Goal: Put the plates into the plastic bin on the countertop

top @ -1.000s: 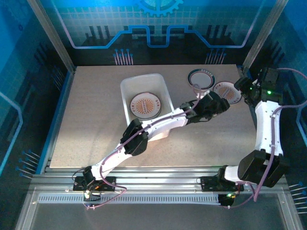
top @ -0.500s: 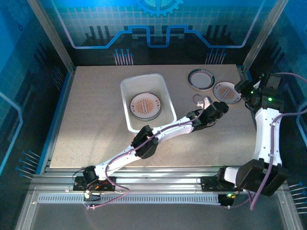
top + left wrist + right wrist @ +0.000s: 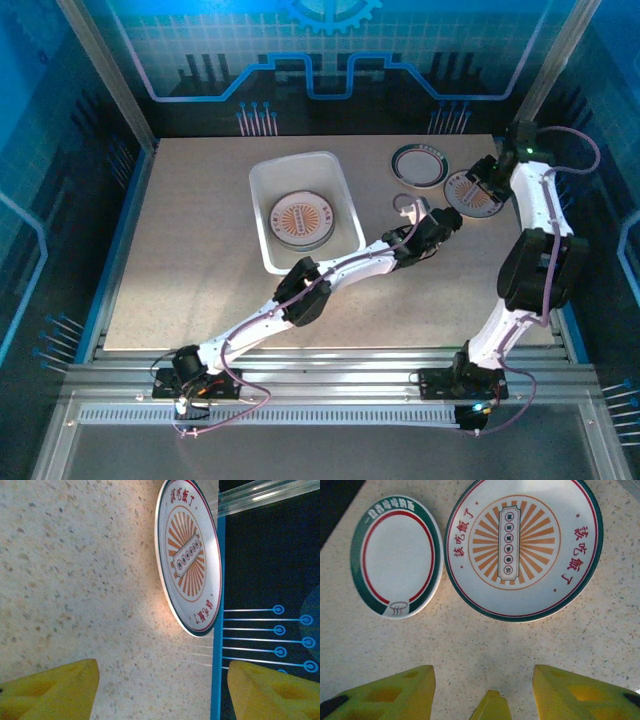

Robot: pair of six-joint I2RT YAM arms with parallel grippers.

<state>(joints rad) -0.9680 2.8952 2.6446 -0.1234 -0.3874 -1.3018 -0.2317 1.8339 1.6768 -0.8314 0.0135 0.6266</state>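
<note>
Left arm stretches diagonally across the counter [image 3: 190,260], its left pincer [image 3: 162,665] spread wide and empty right of the plastic bin [image 3: 262,180], which holds one sunburst plate [image 3: 302,220]. Right arm rears up with elbow bent, its right pincer [image 3: 484,675] agape above a green-rimmed plate [image 3: 395,555] and a second sunburst plate [image 3: 522,545].

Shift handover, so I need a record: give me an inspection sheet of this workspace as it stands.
Surface: beige speckled countertop, flat.
Job's things: plastic bin holds at least one binned plate; green-rimmed plate and sunburst plate lie outside it, side by side.
Clutter: nothing seen.
Grippers: left gripper open, empty; right gripper open, empty, near the loose plates.
Cables: purple cables run along both arms.
Surroundings: blue panels, metal rails.
</note>
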